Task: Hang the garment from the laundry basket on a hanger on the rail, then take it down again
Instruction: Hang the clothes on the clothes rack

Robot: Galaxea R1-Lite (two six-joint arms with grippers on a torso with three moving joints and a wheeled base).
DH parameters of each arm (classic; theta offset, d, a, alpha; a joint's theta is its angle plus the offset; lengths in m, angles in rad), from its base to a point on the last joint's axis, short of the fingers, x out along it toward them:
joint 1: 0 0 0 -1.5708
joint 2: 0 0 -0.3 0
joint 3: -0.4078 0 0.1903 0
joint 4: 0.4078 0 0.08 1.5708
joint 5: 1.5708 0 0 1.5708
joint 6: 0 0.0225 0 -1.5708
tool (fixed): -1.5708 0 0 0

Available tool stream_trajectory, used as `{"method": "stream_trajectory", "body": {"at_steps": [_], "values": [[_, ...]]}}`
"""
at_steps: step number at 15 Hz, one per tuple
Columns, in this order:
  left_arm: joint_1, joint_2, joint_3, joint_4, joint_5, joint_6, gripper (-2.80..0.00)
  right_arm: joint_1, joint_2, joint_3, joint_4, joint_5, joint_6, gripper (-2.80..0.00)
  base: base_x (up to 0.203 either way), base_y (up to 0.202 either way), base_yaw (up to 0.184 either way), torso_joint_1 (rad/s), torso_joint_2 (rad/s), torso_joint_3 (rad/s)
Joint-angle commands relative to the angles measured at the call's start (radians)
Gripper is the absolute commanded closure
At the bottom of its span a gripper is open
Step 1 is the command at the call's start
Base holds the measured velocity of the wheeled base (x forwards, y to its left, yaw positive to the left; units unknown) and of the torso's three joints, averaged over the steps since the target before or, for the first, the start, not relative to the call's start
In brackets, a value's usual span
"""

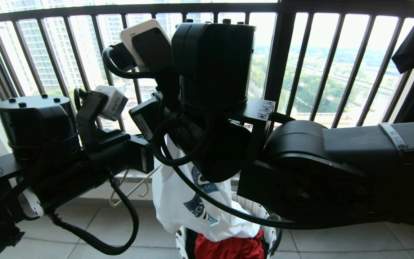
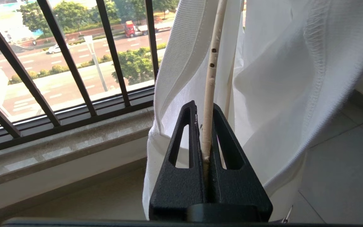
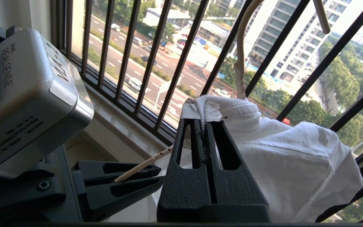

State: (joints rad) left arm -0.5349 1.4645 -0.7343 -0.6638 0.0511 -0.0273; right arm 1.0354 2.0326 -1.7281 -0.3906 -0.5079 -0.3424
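Left end effector [image 2: 207, 126]: you have it clamped tight on the hanger [image 2: 211, 78] wire. Your right end effector [image 3: 204, 126] pinches the garment [image 3: 295, 164] neckband; the cloth drapes toward 6 o'clock into the laundry basket [image 1: 270, 223], over a red cloth [image 1: 228, 248].

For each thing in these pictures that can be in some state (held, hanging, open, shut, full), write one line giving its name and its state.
left gripper: jaws shut on the hanger's arm.
right gripper: jaws shut on the garment's bunched edge.
hanger: held, its arm inside the garment, not on any rail.
garment: lifted, draping down onto the basket.
laundry basket: on the floor, holding a red cloth.
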Motion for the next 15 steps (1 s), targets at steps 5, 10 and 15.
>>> {"method": "stream_trajectory", "body": {"at_steps": [5,10,15], "values": [[0.001,0.108,0.038,-0.199,0.004,-0.015,0.0,-0.043,-0.035,0.064,-0.005,-0.003,0.001,0.0,0.0,0.0,0.0,0.0,0.0,0.0],[0.001,0.156,0.042,-0.31,0.007,-0.048,0.0,-0.078,-0.035,0.074,-0.005,-0.001,0.002,0.0,0.0,0.0,0.0,0.0,0.0,0.0],[0.001,0.221,0.066,-0.488,0.012,-0.043,0.0,-0.106,-0.025,0.067,-0.005,0.0,-0.003,0.0,0.0,0.0,0.0,0.0,0.0,0.0]]}}
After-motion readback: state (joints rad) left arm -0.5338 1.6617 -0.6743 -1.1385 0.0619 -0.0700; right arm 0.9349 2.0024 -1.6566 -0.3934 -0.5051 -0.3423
